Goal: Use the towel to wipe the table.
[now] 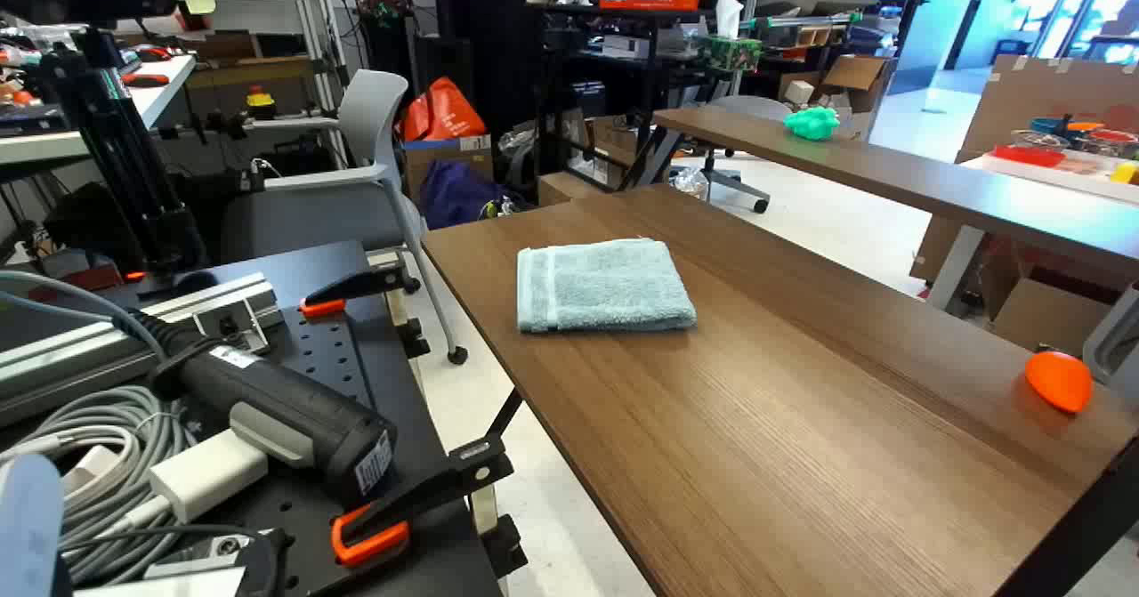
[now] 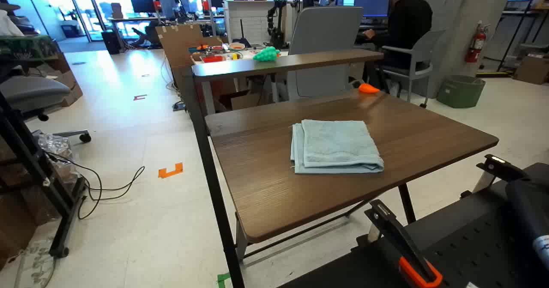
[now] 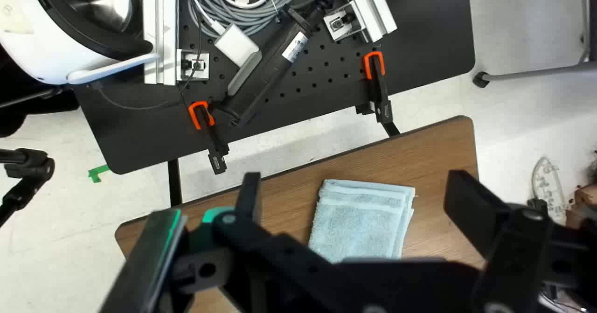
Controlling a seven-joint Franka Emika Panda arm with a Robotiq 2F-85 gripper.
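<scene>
A folded light blue towel (image 1: 605,286) lies flat on the brown wooden table (image 1: 801,401). In an exterior view the towel (image 2: 339,144) sits near the middle of the tabletop (image 2: 266,193). In the wrist view the towel (image 3: 359,222) shows between my two fingers, on the table (image 3: 433,149); its lower part is hidden behind the gripper body. My gripper (image 3: 355,177) is open, its black fingers wide apart with nothing between them. It is above the towel and apart from it. The gripper is out of sight in both exterior views.
An orange object (image 1: 1059,382) lies at the table's far end. A green object (image 1: 811,123) stands on a raised wooden shelf (image 1: 890,179). A black bench (image 3: 317,93) with orange-handled clamps (image 3: 375,84), a cable coil and a dark handheld device (image 3: 270,66) stands beside the table across a gap.
</scene>
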